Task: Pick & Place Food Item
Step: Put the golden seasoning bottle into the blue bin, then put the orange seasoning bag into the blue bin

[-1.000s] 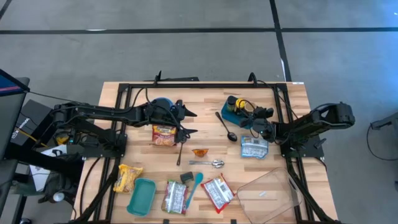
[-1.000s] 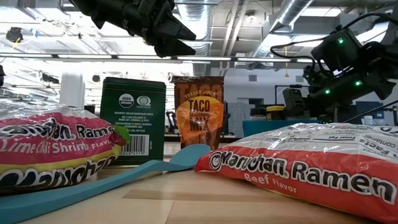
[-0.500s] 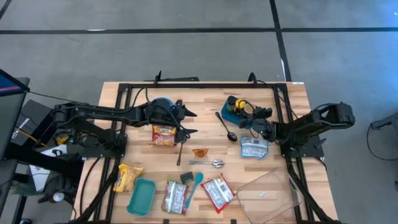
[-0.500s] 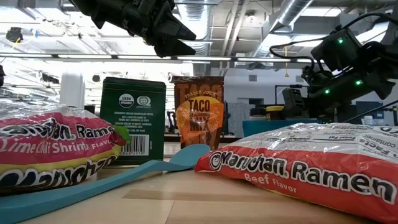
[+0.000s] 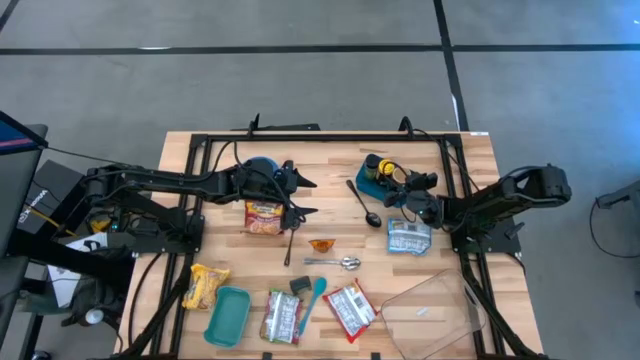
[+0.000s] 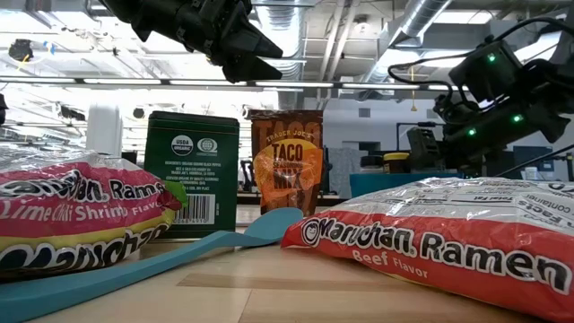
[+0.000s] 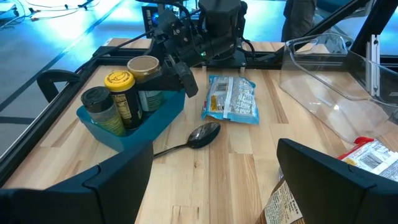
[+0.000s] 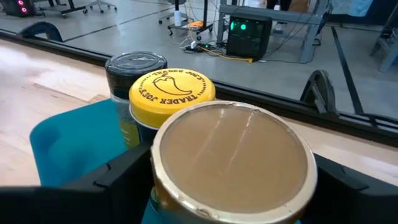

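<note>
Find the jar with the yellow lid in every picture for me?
High view: yellow-lidded jar in the blue bin, upper right.
Low view: right of centre, small in the background, in the blue bin.
Left wrist view: upper left, in the blue bin.
Right wrist view: centre.
Shared landmark: the blue bin.

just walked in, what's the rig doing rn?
The right gripper is at the blue bin of jars at the table's far right, fingers open on either side of the tan-lidded jar, not closed on it. The left gripper hangs open over the table's middle, near the orange snack bag, holding nothing. Ramen packs and utensils lie untouched along the near edge.
</note>
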Available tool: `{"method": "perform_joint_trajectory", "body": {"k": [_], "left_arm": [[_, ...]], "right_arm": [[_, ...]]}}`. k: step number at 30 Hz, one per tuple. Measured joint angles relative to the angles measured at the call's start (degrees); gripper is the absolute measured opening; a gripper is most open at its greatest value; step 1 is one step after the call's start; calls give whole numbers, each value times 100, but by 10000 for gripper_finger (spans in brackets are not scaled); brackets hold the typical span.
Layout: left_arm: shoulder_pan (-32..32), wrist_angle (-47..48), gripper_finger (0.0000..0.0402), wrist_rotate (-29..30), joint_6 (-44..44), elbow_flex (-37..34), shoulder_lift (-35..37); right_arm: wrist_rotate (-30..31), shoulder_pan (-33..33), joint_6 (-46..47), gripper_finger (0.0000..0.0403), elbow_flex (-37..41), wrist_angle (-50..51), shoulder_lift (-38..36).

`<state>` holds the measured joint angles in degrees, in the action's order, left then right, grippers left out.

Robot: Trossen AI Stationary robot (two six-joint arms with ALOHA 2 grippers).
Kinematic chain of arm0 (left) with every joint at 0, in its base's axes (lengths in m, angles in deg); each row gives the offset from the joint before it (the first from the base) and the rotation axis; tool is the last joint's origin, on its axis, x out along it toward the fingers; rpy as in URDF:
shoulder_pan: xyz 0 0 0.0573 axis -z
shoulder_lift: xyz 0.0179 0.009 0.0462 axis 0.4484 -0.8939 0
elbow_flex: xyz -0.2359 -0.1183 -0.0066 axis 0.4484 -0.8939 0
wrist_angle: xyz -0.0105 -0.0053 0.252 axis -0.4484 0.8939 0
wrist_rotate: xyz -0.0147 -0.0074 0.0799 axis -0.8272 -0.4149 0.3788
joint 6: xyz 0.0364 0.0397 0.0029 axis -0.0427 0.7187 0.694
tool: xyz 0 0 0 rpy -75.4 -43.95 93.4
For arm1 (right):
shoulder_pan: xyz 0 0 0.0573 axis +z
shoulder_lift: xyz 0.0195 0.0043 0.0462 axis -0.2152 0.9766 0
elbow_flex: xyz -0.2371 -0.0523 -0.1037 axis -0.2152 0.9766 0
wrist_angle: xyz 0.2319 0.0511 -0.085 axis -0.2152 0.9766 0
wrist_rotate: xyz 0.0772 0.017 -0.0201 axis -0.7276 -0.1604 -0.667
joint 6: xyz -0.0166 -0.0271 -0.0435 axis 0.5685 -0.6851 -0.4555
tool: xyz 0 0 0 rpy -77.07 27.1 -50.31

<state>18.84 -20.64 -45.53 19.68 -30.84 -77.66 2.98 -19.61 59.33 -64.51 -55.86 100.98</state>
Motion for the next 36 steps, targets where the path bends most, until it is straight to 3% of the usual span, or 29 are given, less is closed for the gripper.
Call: {"method": "perform_joint_trajectory", "body": {"k": [15, 27, 36], "left_arm": [[0, 0, 337, -1, 0, -1, 0], [-2, 2, 337, -1, 0, -2, 0], [0, 1, 337, 0, 0, -1, -2]], "right_arm": [[-134, 52, -272, 311, 2, 137, -918], [-156, 663, -981, 311, 2, 233, -2235], [-1274, 1388, -2017, 311, 2, 233, -3121]]}}
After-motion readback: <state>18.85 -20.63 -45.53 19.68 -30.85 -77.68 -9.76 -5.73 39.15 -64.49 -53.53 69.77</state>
